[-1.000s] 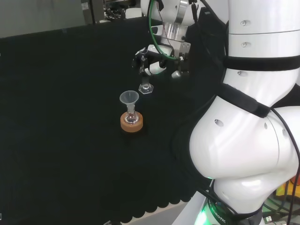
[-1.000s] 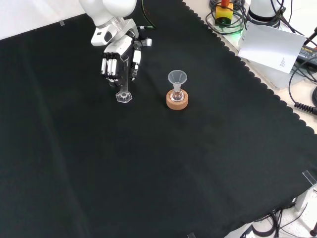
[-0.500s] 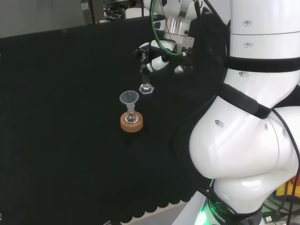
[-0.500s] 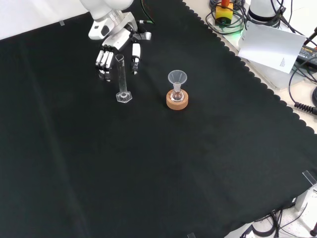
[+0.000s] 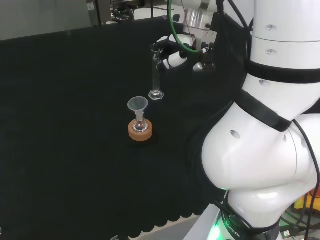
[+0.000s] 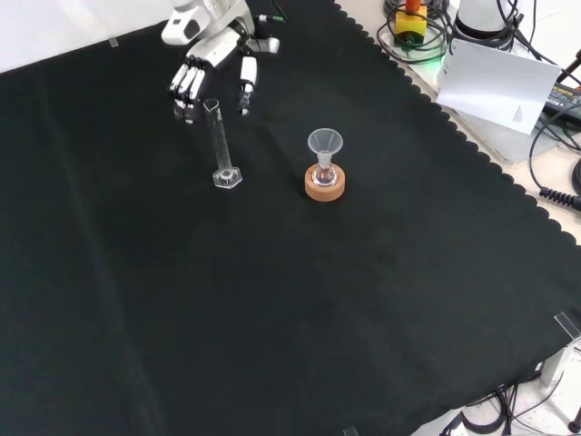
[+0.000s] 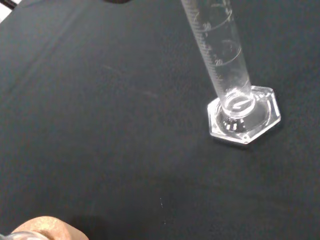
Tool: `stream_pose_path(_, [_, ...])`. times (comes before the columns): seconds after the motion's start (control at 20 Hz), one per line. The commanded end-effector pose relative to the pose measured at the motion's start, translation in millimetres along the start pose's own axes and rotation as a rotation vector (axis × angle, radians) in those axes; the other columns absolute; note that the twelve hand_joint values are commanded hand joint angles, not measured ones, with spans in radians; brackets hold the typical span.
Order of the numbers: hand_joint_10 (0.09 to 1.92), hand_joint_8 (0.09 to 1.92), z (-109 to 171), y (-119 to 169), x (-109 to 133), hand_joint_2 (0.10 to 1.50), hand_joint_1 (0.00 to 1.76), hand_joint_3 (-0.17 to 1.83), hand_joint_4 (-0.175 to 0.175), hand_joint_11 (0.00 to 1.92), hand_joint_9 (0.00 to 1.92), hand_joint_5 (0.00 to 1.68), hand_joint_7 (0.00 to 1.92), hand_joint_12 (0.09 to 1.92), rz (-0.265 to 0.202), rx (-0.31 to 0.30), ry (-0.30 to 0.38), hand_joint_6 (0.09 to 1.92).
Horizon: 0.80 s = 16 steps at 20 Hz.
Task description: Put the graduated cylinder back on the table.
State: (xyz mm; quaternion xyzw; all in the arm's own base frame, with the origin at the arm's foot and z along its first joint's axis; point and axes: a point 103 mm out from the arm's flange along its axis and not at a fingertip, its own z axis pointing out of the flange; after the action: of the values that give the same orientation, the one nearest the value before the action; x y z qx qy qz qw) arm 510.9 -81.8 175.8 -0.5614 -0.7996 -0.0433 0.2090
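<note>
- While the graduated cylinder (image 6: 221,145) stands upright on its hexagonal foot on the black cloth (image 6: 300,309), upper left of centre in the front view, the hand (image 6: 211,65) hovers just above its rim, fingers straight and spread, holding nothing.
- To finish well, lift straight away; do not brush the tall tube.
- Keep clear of the funnel (image 6: 324,143) on its cork ring (image 6: 324,187), nearby to the right.
</note>
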Motion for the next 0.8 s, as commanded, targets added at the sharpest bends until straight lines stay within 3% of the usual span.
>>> stream_pose_path(0.05, [0.09,0.65,-37,-52,6,0.97,0.76,-0.17,-0.066,0.18,0.63,0.32,0.09,1.37,0.087,-0.139,-0.051,0.09])
stream_pose_path(0.2, [0.09,0.66,-52,-75,16,0.97,0.77,-0.17,-0.068,0.18,0.64,0.34,0.11,1.37,0.113,-0.164,-0.100,0.09])
stream_pose_path(0.8, [0.09,0.66,-79,-157,65,0.98,0.76,-0.17,-0.069,0.18,0.65,0.35,0.12,1.37,0.179,-0.249,-0.161,0.09])
